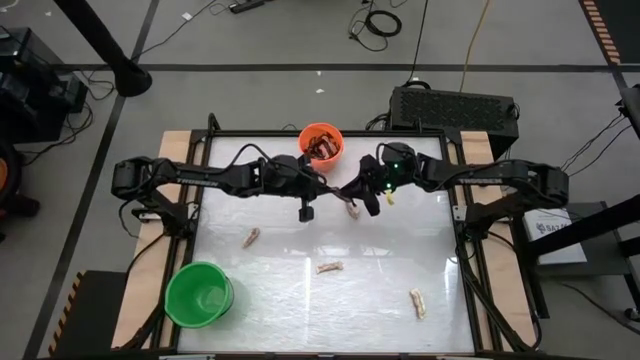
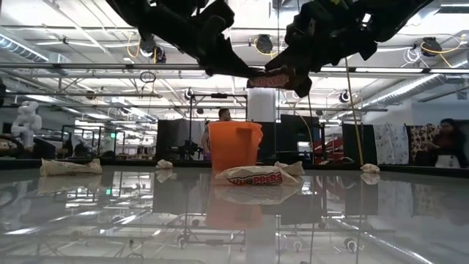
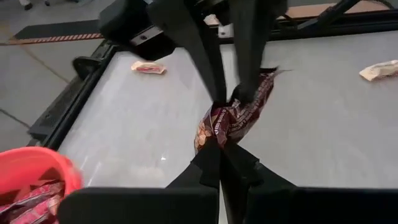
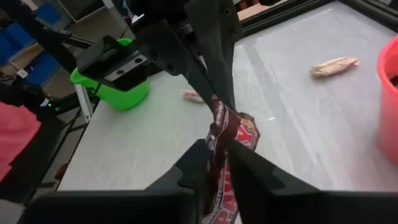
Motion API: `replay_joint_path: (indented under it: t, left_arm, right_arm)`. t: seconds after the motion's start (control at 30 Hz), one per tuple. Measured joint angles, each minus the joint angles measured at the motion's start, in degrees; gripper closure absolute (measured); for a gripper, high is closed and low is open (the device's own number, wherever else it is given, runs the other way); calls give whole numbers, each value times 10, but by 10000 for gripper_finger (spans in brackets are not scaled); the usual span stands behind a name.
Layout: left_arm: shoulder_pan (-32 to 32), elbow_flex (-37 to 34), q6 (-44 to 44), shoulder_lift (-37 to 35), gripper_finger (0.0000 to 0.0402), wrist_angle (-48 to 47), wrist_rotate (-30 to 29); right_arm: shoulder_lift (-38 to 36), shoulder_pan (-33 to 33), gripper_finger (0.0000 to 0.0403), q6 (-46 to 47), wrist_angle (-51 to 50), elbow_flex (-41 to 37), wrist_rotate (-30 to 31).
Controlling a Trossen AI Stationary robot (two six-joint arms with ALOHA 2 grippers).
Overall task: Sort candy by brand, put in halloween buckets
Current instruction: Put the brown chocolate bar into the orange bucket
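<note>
Candy on the table counts 4 pale pieces in the high view: 1 (image 1: 251,238) toward the left side, 1 (image 1: 329,267) near the middle, 1 (image 1: 417,302) toward the near right corner, and 1 (image 1: 352,208) just beside the grippers. A 5th small pale scrap (image 1: 390,198) lies under the right arm; what it is cannot be told. Buckets number 2: the orange bucket (image 1: 321,143) stands at the far edge of the table (image 1: 270,300) with several dark red bars inside, too heaped to count, and the green bucket (image 1: 199,293) stands at the near left corner.

1 dark red bar (image 3: 239,115) hangs in the air above the middle of the far half of the table, between both grippers at once. The left gripper (image 3: 219,163) has its fingers pinched tight on one end of the bar, with no gap showing between them. The right gripper (image 4: 216,163) meets it from the other side; its fingers sit either side of the bar's other end, slightly parted, the wrapper running up between them. From these views I cannot tell whether they actually press on it.

In the low view the bar (image 2: 275,78) sits well above the tabletop, in front of the orange bucket, with a pale piece (image 2: 256,176) lying below on the surface.
</note>
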Motion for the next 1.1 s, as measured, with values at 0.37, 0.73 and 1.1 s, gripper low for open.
replay_joint_path:
  t: [0.37, 0.73, 1.1]
  left_arm:
    - [60, 9, 0, 0, 401, -1, -122]
    - [157, 12, -51, 0, 401, -17, -147]
    - [196, 12, -105, 0, 400, -30, -105]
  right_arm:
    - [-80, -68, 269, -26, -145, 0, 2]
    - [-105, -35, 266, -41, -305, 0, 158]
    - [-105, 5, 266, -28, -327, 0, 239]
